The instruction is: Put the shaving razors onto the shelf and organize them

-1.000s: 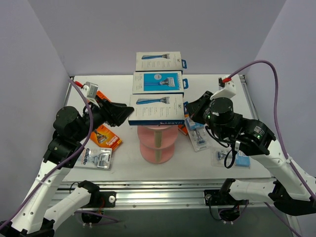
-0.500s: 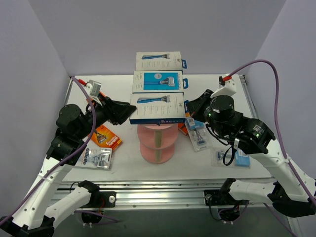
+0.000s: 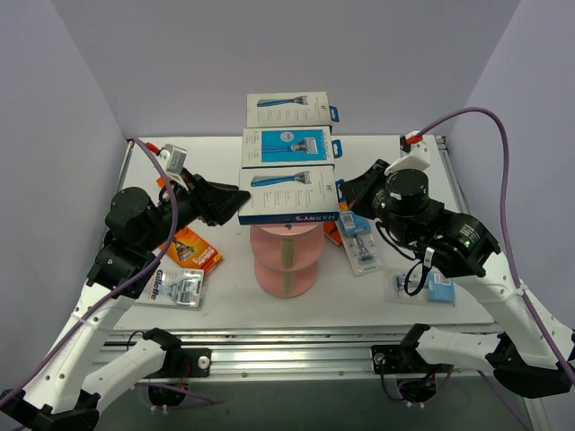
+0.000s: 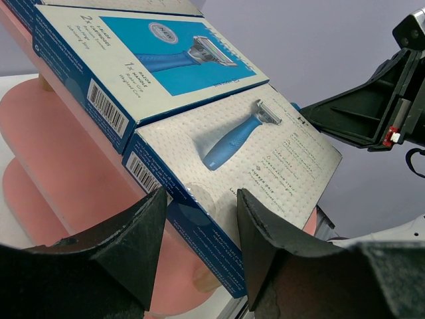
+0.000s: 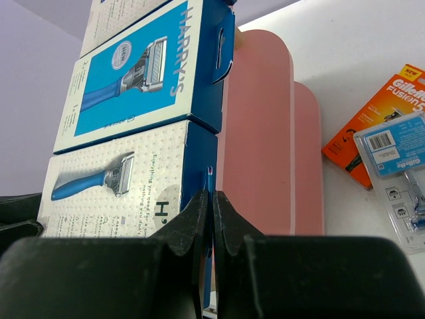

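Three boxes lie in a row on the top tier of the shelf: the far box, the middle box and the near box. The near box sits at the near end of the tier, just beside the middle box. It hangs over the rim and seems a little turned out of line.

The left claw is released. Its jaws stand apart at the left end of the near box and, as far as I can judge, press it to the right. The right claw is clenched on the near box's blue hang tab, and its tip is at the right end of the same box.

The step in hand is probably to straighten this box. To do it well, use the left claw as a pusher and the clenched right claw as a stop. Push slowly along the flat face, not downward, because the overhanging box can tip off the tier. Also take care not to disturb the middle box.

More packs wait on the worktop, on both sides of the shelf.
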Robot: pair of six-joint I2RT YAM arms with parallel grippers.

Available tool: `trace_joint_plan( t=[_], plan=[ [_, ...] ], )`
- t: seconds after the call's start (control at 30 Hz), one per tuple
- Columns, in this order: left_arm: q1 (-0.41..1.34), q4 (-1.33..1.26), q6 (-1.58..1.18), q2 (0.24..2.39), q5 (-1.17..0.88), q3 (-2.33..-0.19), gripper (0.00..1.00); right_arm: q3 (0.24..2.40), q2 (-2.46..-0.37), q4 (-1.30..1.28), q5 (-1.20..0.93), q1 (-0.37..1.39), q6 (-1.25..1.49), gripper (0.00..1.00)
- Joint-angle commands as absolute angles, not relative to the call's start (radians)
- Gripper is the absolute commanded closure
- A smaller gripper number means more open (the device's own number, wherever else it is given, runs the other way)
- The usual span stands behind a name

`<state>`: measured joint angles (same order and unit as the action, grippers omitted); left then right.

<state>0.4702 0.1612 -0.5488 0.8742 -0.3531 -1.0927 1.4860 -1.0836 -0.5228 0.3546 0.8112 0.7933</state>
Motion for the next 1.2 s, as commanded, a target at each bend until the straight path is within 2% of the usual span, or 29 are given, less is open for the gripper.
trace_joint_plan(
  t=[0.0,0.47,0.63,0.83,0.9,1.17],
  plan=[
    [0.480,0.150,-0.549,0.887,-0.373,-1.118,0.45,1.470,-1.075,-0.515,0.348,0.795,0.764,1.00],
    [0.486,0.160,-0.542,0.897,-0.362,-1.115,0.44,1.439,-1.066,-0.488,0.305,0.762,0.756,1.00],
    [0.486,0.172,-0.535,0.897,-0.350,-1.124,0.43,1.437,-1.058,-0.485,0.298,0.759,0.756,0.93],
    [0.486,0.187,-0.538,0.888,-0.318,-1.127,0.14,1.443,-1.043,-0.486,0.296,0.756,0.756,0.78],
    [0.486,0.192,-0.538,0.884,-0.316,-1.127,0.11,1.445,-1.037,-0.485,0.296,0.756,0.758,0.71],
    [0.485,0.218,-0.534,0.867,-0.275,-1.150,0.05,1.445,-1.022,-0.488,0.302,0.756,0.769,0.59]
  ],
)
